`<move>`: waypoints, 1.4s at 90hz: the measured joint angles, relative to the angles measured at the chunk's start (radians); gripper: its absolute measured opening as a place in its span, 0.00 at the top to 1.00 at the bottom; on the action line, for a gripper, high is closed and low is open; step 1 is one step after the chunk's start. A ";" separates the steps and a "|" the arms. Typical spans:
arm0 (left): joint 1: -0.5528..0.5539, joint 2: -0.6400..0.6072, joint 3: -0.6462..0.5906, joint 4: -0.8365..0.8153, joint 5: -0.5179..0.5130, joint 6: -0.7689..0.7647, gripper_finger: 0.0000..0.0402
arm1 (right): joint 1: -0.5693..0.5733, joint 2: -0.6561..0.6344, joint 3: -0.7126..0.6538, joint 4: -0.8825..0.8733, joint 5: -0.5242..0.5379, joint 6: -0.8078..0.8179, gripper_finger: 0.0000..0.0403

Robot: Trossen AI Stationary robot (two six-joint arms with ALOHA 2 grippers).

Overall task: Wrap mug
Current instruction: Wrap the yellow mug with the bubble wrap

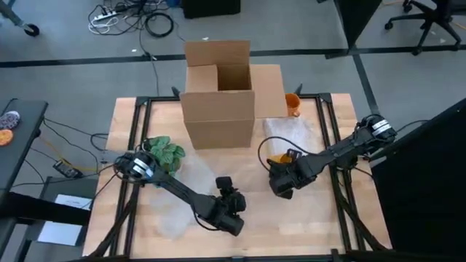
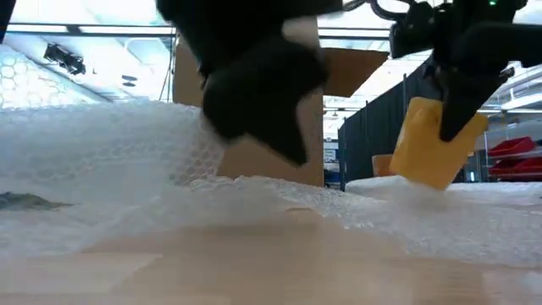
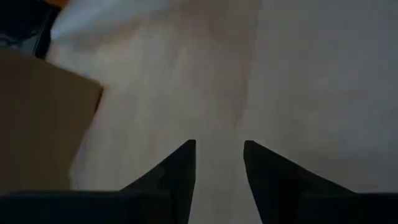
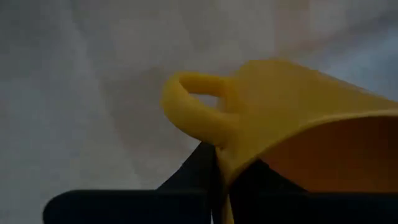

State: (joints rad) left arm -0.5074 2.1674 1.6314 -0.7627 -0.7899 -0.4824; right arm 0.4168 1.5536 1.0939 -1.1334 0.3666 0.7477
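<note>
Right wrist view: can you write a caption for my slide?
Right gripper pinching the rim of a yellow ceramic mug above clear bubble wrap.

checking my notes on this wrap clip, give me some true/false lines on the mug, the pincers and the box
1. The right pincer grips the yellow mug by its rim. True.
2. The mug sits inside the cardboard box. False: it is held at the table's right side, outside the box.
3. The left pincer is open and holds nothing. True.
4. The box is closed. False: its flaps stand open.
5. Bubble wrap lies on the table. True.
</note>
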 joint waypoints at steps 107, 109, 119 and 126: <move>-0.051 0.002 -0.169 -0.208 0.025 -0.268 0.70 | -0.345 -0.002 -0.164 -0.010 0.077 -0.027 1.00; -0.053 0.002 -0.171 -0.207 0.025 -0.273 0.70 | -0.346 -0.002 -0.168 -0.021 0.076 -0.022 1.00; -0.062 0.002 -0.175 -0.217 0.027 -0.288 0.70 | -0.348 -0.002 -0.190 -0.046 0.076 -0.006 1.00; -0.069 0.002 -0.175 -0.230 0.030 -0.294 0.70 | -0.347 -0.002 -0.209 -0.049 0.079 0.003 1.00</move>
State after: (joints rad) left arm -0.5768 2.1689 1.4559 -0.9930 -0.7596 -0.7761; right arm 0.0694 1.5513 0.8845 -1.1827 0.4458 0.7507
